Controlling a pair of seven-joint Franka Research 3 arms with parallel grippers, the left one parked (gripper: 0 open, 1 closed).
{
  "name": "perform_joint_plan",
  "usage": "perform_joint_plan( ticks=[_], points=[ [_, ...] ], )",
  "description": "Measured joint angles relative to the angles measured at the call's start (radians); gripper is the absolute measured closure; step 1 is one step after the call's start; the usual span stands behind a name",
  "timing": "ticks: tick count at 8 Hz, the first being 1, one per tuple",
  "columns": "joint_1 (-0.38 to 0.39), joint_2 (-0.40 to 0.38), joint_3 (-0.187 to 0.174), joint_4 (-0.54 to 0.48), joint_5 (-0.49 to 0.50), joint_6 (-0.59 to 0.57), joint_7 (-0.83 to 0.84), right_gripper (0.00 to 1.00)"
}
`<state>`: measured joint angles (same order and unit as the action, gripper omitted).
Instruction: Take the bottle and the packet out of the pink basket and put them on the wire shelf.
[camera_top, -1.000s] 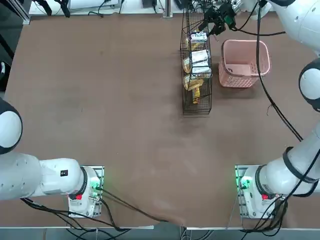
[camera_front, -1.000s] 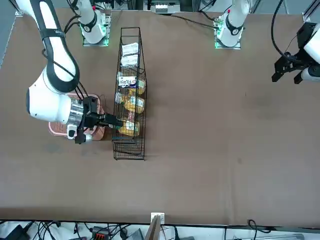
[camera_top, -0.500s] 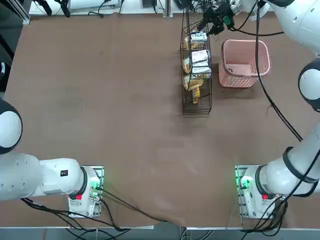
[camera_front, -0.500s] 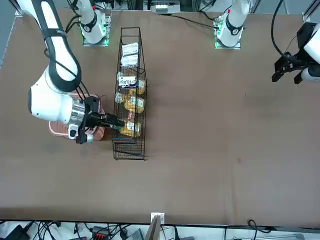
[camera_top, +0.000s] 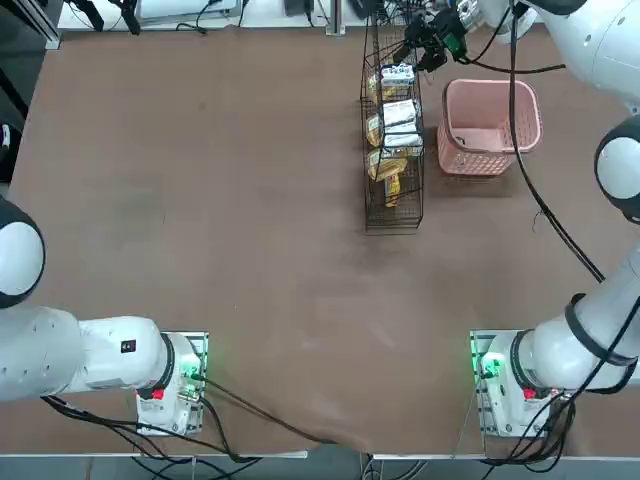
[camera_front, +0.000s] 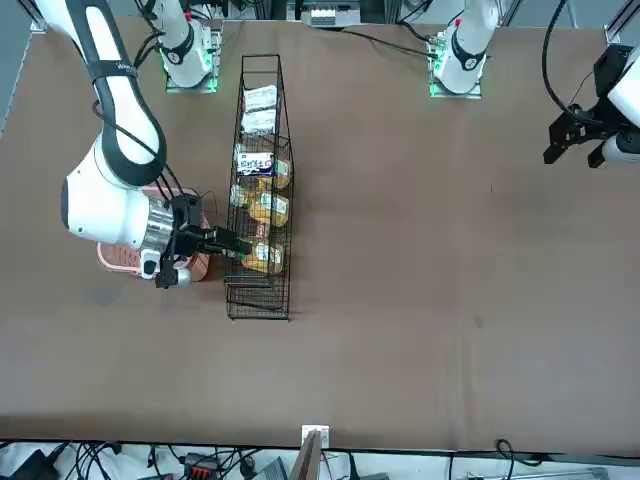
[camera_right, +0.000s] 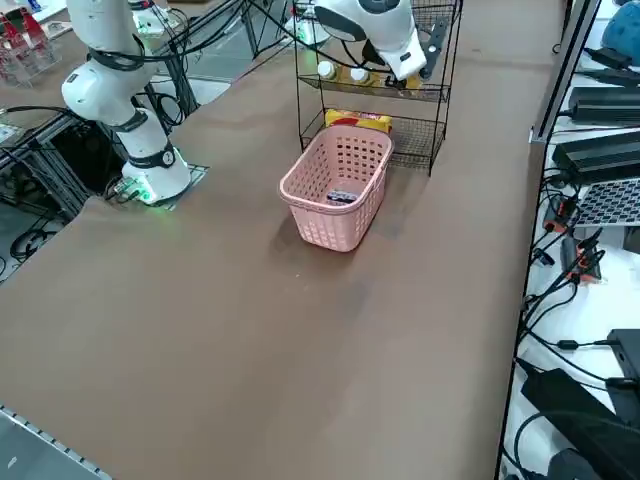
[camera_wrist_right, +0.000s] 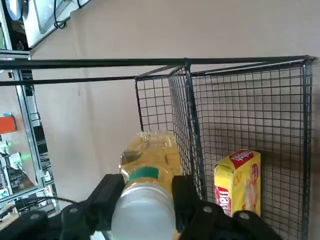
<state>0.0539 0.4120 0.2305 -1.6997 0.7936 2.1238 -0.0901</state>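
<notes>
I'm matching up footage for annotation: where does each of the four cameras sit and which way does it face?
Top: overhead, looking down the robot's way; both arm bases at bottom.
Front: across the table, facing the robot; right arm at picture left.
Right side: raised at robot's right, looking diagonally; right arm above the pink basket.
Right wrist: on the arm, looking past the right gripper, shut on the bottle.
Shared: the wire shelf appears in all.

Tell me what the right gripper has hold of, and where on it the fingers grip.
The right gripper holds the bottle. Its fingers clamp the white cap end, one on each side, while the yellow body sticks out beyond them inside the wire shelf.
</notes>
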Motion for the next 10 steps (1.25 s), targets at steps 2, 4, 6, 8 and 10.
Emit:
perform_joint_plan(
  ticks=[2, 4, 6, 8, 10],
  points=[
    [0.000, 0.000, 0.000, 0.000, 0.000, 0.000, 0.000, 0.45],
    [0.001, 0.000, 0.000, 0.000, 0.000, 0.001, 0.000, 0.45],
    [0.001, 0.000, 0.000, 0.000, 0.000, 0.001, 0.000, 0.43],
    [0.001, -0.003, 0.001, 0.002, 0.003, 0.001, 0.000, 0.34],
    [0.000, -0.005, 0.001, 0.004, 0.004, 0.001, -0.001, 0.30]
  ],
)
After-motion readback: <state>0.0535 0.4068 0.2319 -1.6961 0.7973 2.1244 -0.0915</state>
